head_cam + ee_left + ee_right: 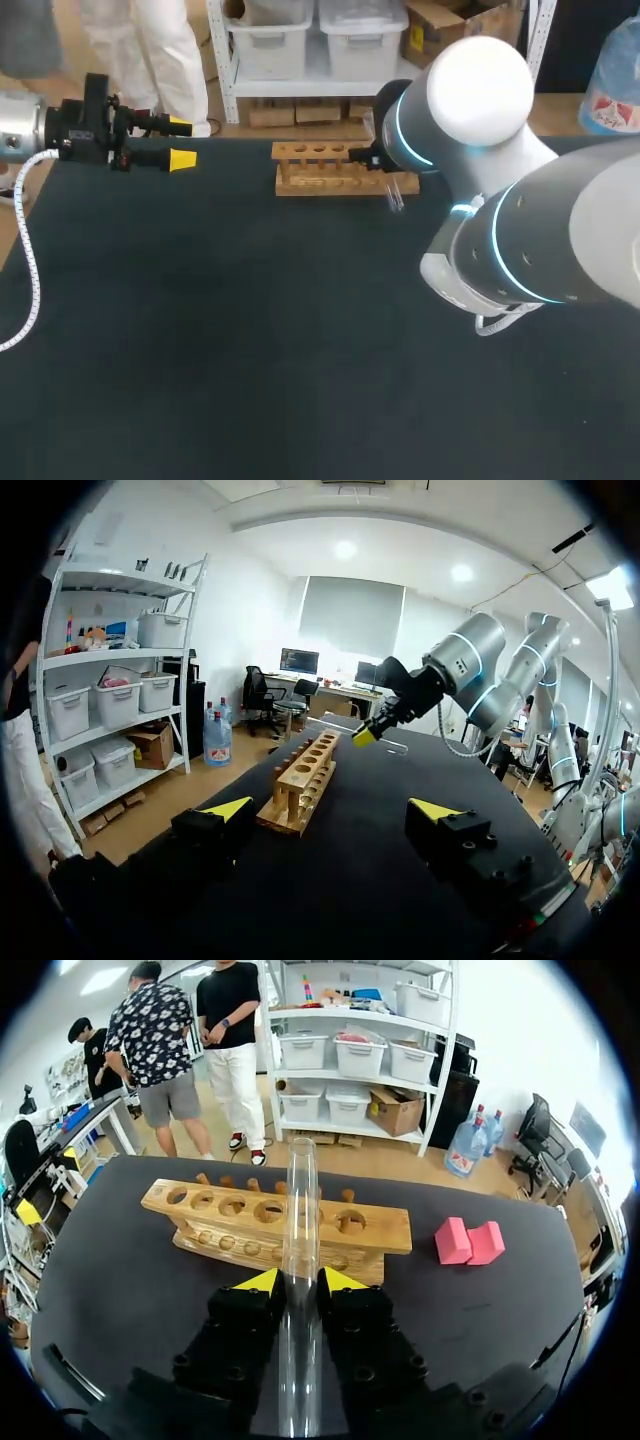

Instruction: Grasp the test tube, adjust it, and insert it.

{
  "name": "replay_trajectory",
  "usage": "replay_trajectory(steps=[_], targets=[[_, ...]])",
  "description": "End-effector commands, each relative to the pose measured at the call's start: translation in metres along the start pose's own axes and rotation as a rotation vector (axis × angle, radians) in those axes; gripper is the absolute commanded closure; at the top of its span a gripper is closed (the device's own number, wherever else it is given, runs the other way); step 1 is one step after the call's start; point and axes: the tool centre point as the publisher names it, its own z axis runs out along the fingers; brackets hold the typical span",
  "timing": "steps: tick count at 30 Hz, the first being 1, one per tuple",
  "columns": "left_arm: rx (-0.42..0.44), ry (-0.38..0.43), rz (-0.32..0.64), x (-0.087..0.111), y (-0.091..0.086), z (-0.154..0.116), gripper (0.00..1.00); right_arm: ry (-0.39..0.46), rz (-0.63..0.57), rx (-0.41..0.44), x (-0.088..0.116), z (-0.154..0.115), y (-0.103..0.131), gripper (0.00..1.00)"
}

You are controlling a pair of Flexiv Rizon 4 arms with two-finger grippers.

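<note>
A black table fills the head view. The large white right arm comes in from the right and reaches to the table's far edge. The left gripper hangs over the far left corner, well apart from the work, with its 2 yellow tips spread and nothing between them. A wooden rack with a row of holes stands near the far edge, and every hole that shows looks empty. In the right wrist view the right gripper pinches a clear glass test tube between its 2 yellow tips. The tube runs out along the fingers, with the rack just ahead of it. Its tilt is hard to judge from here. 2 pink blocks lie beside the rack. The grasp appears done, while any adjusting and the insertion into a hole are not yet done.
</note>
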Motion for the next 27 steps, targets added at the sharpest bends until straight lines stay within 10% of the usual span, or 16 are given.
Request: replay_trajectory(steps=[1, 27], targets=[[0.001, -0.003, 0.002, 0.001, 0.001, 0.0, 0.0, 0.012, 0.002, -0.009, -0.002, 0.005, 0.0, 1.0], [0.001, -0.003, 0.002, 0.001, 0.001, 0.0, 0.0, 0.116, 0.02, -0.065, 0.005, 0.025, 0.001, 1.0]])
